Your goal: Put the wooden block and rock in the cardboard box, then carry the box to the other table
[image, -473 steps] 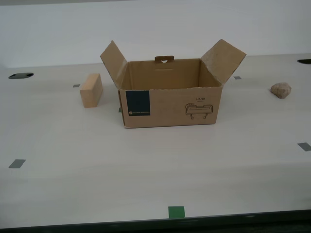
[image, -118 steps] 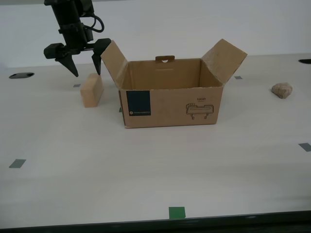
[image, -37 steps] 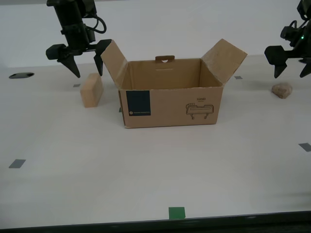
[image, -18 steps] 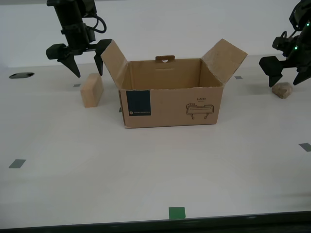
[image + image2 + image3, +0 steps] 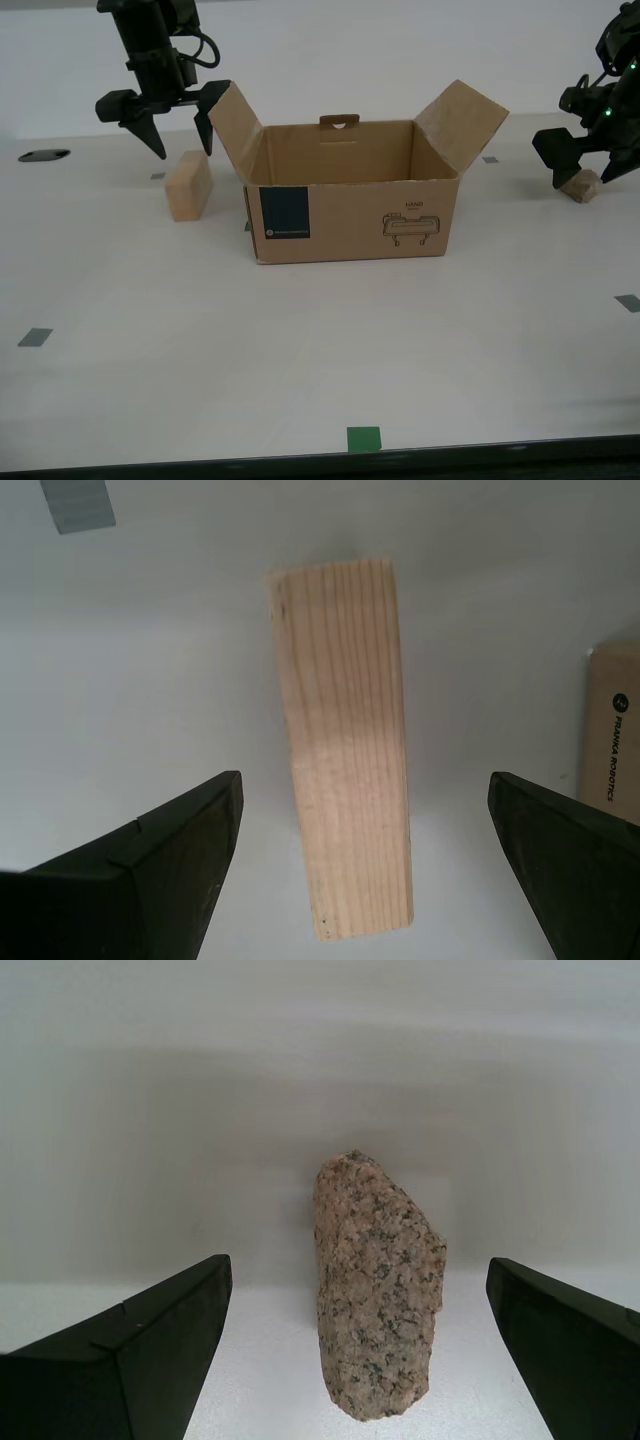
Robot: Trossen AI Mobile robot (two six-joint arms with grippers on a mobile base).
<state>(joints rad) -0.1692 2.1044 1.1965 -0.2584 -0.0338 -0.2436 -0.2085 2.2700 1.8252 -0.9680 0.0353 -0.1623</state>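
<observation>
In the exterior view's upper left, my second gripper [image 5: 170, 130] is hanging spread above the block [image 5: 188, 185]. The box [image 5: 350, 205] is sitting open at centre. At right, my first gripper [image 5: 590, 170] is straddling the rock [image 5: 583, 185], spread.

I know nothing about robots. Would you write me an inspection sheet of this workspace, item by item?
Surface: pale table with small grey and green tape marks.
Job's things: cardboard box open, nothing seen inside; wooden block and rock lie on the table outside it.
Clutter: nothing seen.
Grippers: my second gripper open above the block; my first gripper open, low around the rock.
Cables: black loop on the second arm.
Surroundings: plain white wall.
</observation>
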